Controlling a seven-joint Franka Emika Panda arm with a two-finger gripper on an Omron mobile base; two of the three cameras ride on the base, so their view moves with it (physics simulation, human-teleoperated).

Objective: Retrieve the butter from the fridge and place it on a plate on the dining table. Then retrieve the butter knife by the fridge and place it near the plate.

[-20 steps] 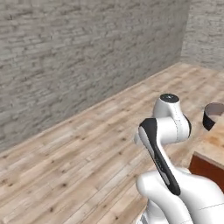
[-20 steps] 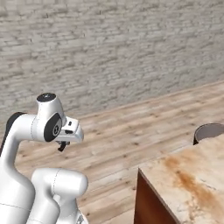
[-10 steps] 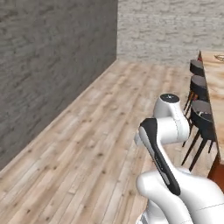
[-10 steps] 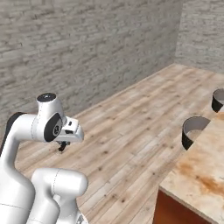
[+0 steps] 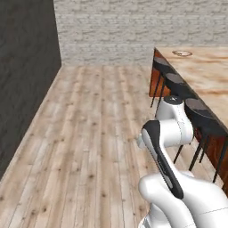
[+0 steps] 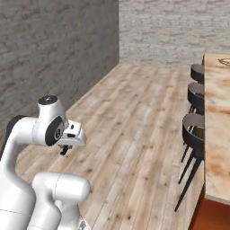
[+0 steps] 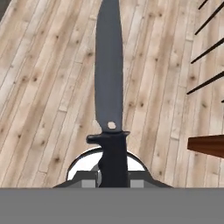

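My gripper is shut on the handle of the butter knife, whose slim dark grey blade points away from the hand over the wooden floor. In the right base view the gripper hangs close in front of the arm, low and away from the table. The dining table, with its beige-orange marble top, runs along the right. Far down its top lies the plate, a small red-brown ring that is also in the right base view. The butter is too small to make out, and the fridge is out of view.
Dark round stools on thin black legs line the table's near side. A dark wall bounds the left and a grey brick wall closes the far end. Wooden floor lies open between them.
The whole picture has swung: the base has turned from the brick wall towards the table and stools. The arm keeps its pose with the knife held.
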